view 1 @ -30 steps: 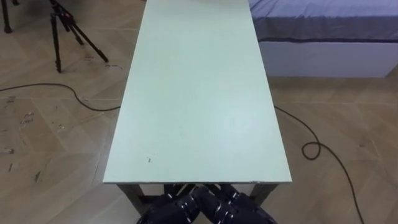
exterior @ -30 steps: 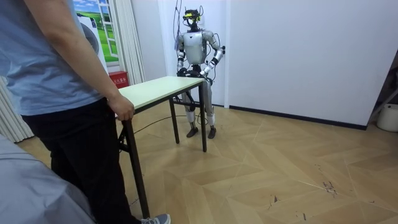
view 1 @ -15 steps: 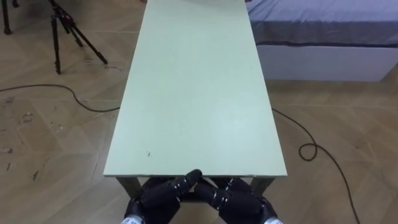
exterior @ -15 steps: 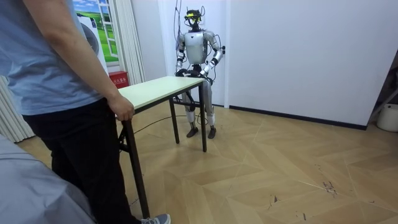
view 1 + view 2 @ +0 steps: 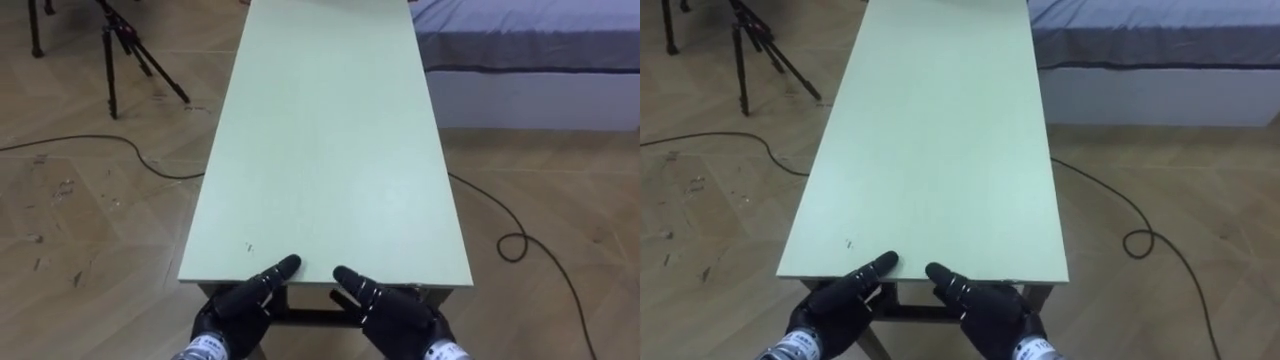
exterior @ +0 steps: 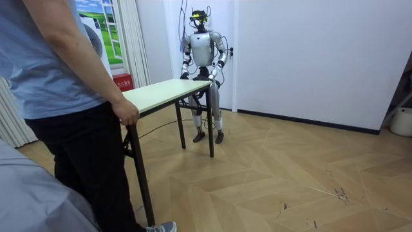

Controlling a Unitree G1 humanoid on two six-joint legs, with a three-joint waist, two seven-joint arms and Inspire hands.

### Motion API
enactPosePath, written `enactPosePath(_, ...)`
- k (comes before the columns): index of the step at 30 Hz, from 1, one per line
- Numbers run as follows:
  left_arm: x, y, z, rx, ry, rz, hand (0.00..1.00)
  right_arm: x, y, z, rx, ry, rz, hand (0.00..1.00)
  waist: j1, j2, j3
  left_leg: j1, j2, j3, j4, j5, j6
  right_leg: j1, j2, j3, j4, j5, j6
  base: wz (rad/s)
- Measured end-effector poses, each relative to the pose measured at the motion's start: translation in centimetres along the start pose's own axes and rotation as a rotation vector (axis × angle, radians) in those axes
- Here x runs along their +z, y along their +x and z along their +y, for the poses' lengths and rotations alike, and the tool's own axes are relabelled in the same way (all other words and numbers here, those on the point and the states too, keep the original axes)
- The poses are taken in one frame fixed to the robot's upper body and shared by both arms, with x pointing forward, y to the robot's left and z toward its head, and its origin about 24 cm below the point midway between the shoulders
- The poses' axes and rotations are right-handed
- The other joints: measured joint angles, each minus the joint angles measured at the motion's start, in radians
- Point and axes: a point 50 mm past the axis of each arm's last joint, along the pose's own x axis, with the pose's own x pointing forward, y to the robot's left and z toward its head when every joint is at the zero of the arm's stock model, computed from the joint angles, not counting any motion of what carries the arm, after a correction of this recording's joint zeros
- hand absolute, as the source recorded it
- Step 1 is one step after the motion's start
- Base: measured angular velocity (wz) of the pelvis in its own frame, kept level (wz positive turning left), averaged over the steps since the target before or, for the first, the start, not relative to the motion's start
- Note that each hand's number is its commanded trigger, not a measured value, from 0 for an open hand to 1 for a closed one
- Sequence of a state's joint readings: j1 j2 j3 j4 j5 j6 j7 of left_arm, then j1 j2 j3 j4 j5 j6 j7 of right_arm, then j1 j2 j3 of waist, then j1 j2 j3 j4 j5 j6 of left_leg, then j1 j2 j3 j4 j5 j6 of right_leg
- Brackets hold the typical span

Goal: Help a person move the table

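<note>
Your eye views look steeply down from the robot's head, close over the table [image 5: 330, 150], facing along it toward the bed [image 5: 530, 40]. Your room view sits well back by the person [image 6: 58, 96] at the far end, facing the robot. All share the tabletop.

probably a home bedroom: a bed [image 5: 530, 40], parquet floor [image 6: 290, 174] and curtains [image 6: 131, 38].

The bench [image 5: 330, 150] top is smooth and matt, on dark legs that look like metal. The floor [image 5: 90, 230] is wood, a bit shiny, with scuffed spots. The bed [image 5: 540, 40] has soft grey cloth. The left hand [image 5: 238, 305] and right hand [image 5: 398, 318] look black and dull.
</note>
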State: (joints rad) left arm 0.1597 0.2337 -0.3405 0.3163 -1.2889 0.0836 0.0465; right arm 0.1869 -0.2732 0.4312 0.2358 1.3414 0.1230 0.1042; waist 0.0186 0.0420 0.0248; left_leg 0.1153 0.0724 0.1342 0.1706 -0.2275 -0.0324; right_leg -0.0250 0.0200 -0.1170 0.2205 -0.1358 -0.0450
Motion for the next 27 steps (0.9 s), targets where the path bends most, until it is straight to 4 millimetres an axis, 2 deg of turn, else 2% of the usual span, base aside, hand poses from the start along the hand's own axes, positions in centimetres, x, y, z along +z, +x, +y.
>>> enactPosePath(7,-0.09,0.15,-0.08,0.025,-0.043,-0.006,0.0,0.62,0.28,-0.01,-0.06,0.118,-0.058,0.0,0.011,-0.003,-0.0013,0.001,0.0,0.001,-0.001,0.0,0.0,-0.002,0.0,0.002,0.001,0.0,0.0,0.0)
enactPosePath(15,-0.02,0.25,-0.08,0.027,-0.084,-0.011,0.0,0.68,0.33,-0.03,-0.082,0.179,-0.068,0.0,0.016,-0.015,-0.0069,0.003,0.0,0.002,-0.001,0.0,0.0,-0.001,0.0,0.003,0.0,0.0,0.0,0.0)
enactPosePath(27,0.02,0.4,-0.36,0.018,-0.163,-0.027,0.0,0.45,0.59,0.24,-0.086,0.236,-0.077,0.0,0.015,-0.015,-0.0069,0.009,0.0,0.006,-0.001,0.0,0.0,-0.001,0.001,0.008,0.0,0.0,0.0,0.0)
